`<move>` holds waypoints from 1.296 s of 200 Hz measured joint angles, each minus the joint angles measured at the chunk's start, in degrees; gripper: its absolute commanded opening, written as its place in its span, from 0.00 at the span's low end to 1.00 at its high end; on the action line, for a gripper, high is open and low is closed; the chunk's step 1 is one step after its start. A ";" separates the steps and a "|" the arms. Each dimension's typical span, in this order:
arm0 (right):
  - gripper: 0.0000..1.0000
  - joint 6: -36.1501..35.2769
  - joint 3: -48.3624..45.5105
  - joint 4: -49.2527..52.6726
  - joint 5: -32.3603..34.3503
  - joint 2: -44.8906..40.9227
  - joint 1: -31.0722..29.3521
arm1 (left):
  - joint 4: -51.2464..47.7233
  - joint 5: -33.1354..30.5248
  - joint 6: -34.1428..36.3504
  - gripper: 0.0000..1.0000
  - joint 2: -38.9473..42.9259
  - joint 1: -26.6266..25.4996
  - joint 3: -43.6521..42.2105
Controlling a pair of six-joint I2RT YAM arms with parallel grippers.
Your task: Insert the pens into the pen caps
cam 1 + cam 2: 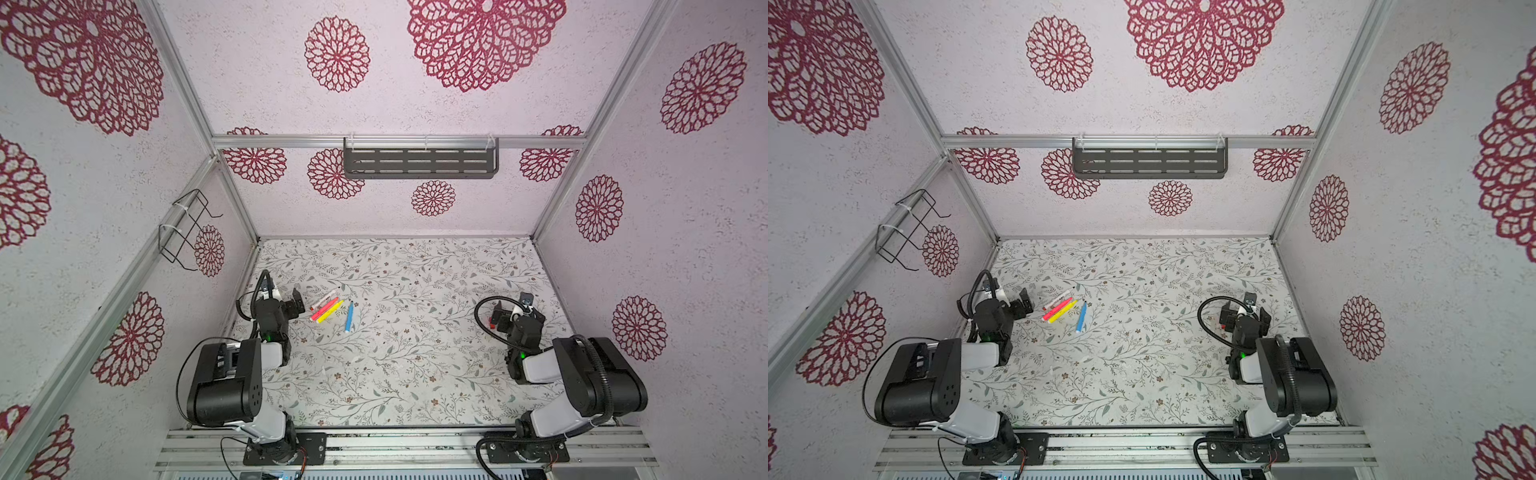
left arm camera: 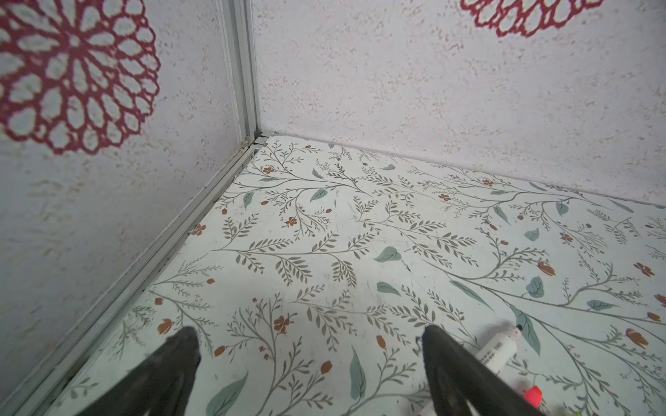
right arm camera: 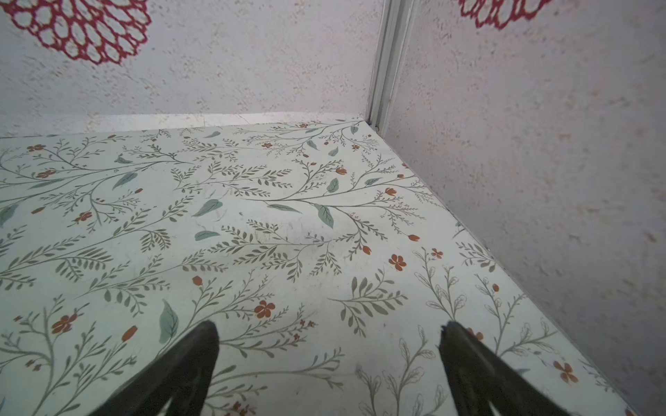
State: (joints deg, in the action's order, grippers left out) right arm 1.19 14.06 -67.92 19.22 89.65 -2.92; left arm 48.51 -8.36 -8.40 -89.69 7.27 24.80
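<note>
Floral-print table, busy enough that tiny stuff is hard to spot on it. Nearest the front, about mid-table, I can make out a couple of pale caps as little whitish specks in both top views, too small to say which way they point.

Bit further back is where it matters. The left gripper has its fingers spread wide with nothing between them, down low over the table by the left wall. All four pens lie loose just to its right, toward the middle of the table.

- White pen is closest. In the left wrist view it lies just beside one finger, outside the gap, not in it.
- Pink pen and yellow pen sit snug alongside it, and all three slant the same way, near-left to far-right.
- Blue pen sits a little apart from those and runs closer to straight front-to-back.

Right gripper is also wide open and empty, well across the table by the right wall. A small red thing sits just beside it, and I'd guess that's the red cap, but it's half hidden.

My read: the left arm is clearly the one for the pens. It needs to shift sideways toward the middle and set its fingers across that slant. None of the pens looks capped from here
</note>
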 measured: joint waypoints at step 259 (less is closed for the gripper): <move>0.99 -0.02 0.00 0.02 -0.02 0.00 0.00 | -0.04 1.03 -0.13 0.99 0.00 0.63 0.00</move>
State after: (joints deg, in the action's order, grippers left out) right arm 1.17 14.06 -67.90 19.20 89.65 -2.92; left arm 48.47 -7.33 -8.54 -89.69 7.90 24.80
